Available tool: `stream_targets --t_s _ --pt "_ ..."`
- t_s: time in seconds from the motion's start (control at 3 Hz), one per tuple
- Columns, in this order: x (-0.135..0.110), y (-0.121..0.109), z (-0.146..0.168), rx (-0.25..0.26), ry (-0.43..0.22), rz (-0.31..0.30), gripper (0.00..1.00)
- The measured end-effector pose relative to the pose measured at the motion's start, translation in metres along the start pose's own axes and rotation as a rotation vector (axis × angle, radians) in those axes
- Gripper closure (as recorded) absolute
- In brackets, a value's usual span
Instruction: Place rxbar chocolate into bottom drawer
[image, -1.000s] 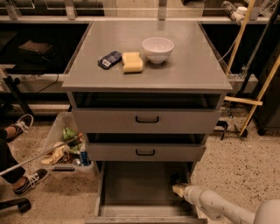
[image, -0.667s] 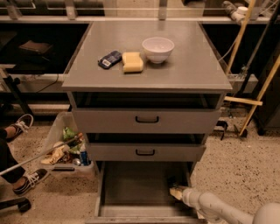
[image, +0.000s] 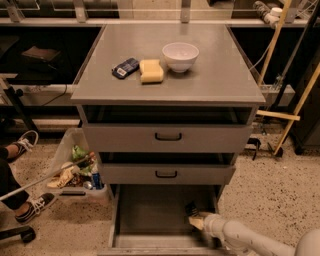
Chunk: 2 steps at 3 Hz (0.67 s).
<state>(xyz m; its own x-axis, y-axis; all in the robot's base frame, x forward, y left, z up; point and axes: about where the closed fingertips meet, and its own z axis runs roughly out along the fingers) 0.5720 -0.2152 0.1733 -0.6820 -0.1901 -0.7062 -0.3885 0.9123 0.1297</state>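
The bottom drawer (image: 150, 212) of the grey cabinet is pulled open, and its flat grey floor shows. My gripper (image: 194, 218) reaches in from the lower right and sits low over the drawer's right side. It is shut on the rxbar chocolate (image: 191, 208), a small dark bar that sticks up from the tip, close to the drawer floor. The pale arm (image: 240, 237) runs off toward the bottom right corner.
On the cabinet top lie a dark blue packet (image: 125, 67), a yellow sponge (image: 151, 71) and a white bowl (image: 180, 56). The two upper drawers (image: 167, 136) stand slightly open. A bin of rubbish (image: 75, 170) and a person's shoes (image: 32, 207) are at the left. Wooden poles (image: 295, 105) lean at the right.
My gripper has moved a little left and farther into the bottom drawer, with the dark bar now showing at its tip. Nothing on the cabinet top has moved.
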Motion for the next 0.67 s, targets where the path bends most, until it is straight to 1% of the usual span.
stream_targets --t_s 0.33,0.67 --pt "0.0077 0.048 -0.0096 -0.067 0.023 -0.059 1.0" --pt "0.0091 0.0496 -0.0094 -0.07 0.024 -0.058 1.0"
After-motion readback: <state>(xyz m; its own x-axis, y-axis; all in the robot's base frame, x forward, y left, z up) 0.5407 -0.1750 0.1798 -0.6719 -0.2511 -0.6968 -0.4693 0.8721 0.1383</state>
